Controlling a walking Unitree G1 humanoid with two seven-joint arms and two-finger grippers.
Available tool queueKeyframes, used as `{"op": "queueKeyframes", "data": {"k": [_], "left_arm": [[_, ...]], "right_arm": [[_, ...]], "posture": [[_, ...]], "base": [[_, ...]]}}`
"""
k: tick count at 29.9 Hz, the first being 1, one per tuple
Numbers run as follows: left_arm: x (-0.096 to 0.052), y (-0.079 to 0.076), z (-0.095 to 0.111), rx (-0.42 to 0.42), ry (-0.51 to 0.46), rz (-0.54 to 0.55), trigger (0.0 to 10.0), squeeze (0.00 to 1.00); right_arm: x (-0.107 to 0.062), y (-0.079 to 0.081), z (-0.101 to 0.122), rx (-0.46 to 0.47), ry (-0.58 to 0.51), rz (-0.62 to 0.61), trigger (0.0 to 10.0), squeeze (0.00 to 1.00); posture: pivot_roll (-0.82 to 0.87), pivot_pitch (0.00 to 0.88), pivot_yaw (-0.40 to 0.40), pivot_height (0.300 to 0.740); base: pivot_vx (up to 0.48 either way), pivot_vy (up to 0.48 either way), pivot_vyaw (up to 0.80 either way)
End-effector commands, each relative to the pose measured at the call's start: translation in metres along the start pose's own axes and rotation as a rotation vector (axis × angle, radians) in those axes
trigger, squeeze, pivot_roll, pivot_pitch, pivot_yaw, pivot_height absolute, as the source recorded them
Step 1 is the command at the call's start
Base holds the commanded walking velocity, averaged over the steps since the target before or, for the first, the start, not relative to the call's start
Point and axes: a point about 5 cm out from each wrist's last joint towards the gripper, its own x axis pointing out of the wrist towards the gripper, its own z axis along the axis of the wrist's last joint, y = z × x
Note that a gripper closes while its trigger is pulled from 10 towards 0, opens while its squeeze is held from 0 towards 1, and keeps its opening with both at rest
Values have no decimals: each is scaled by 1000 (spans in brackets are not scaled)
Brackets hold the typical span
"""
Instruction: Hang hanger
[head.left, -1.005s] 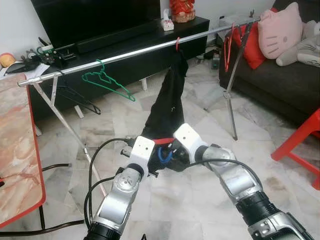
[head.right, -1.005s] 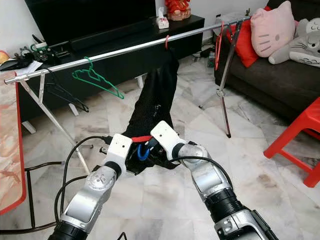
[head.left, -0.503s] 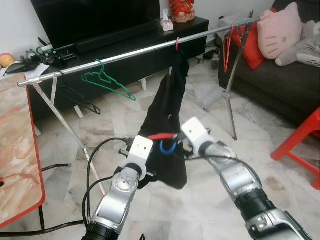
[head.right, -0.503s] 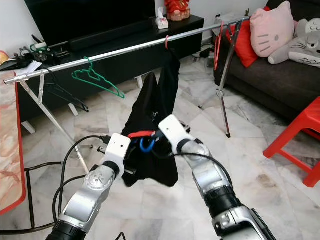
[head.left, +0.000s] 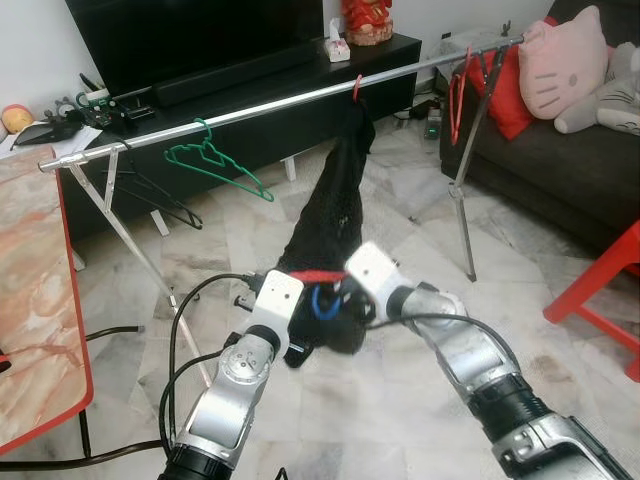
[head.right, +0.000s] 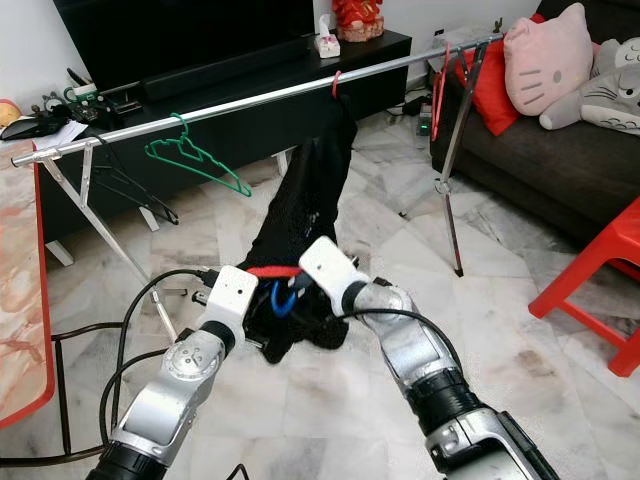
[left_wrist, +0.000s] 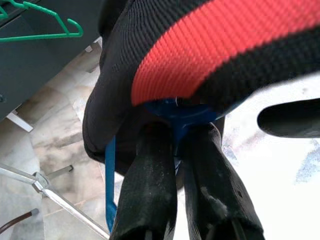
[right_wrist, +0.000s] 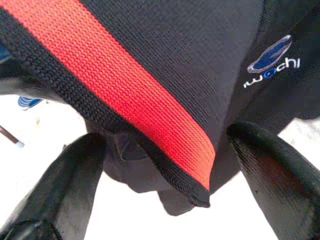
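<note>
Your rail (head.left: 280, 103) crosses the upper frame. At centre, the black shirt (head.left: 330, 215) drapes the blue hanger (left_wrist: 176, 112), pinched by your left gripper (left_wrist: 179, 150); the right gripper (right_wrist: 165, 150) gapes, empty. Next, lift the hook onto the rail.

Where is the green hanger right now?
The green hanger hangs empty on the silver rail, toward the robot's left in the head views, in front of the black TV cabinet and left of the black garment.

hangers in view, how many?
5, maybe more hidden: green hanger on the rail, black hanger below it, red hook mid-rail, red hanger at the rail's far end, blue hanger in the left gripper.
</note>
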Motion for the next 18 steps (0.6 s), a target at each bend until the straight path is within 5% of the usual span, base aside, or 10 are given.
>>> {"op": "queueKeyframes", "data": {"k": [1,4,12,18], "left_arm": [[-1,14,23,-22,-109,61,10000,0],[-1,14,23,-22,-109,60,10000,0],[-8,-4,33,30,-165,-96,10000,0],[-16,-15,28,74,-148,-202,10000,0]], "right_arm": [[3,8,-9,-30,42,24,10000,0],[3,8,-9,-32,41,31,10000,0],[1,-36,0,158,-24,-304,10000,0],[2,-45,-2,241,-19,-375,10000,0]], "posture": [[-134,0,64,740],[-134,0,64,740],[-132,0,65,740],[-125,0,63,740]], "base": [[0,0,0],[0,0,0],[0,0,0],[0,0,0]]}}
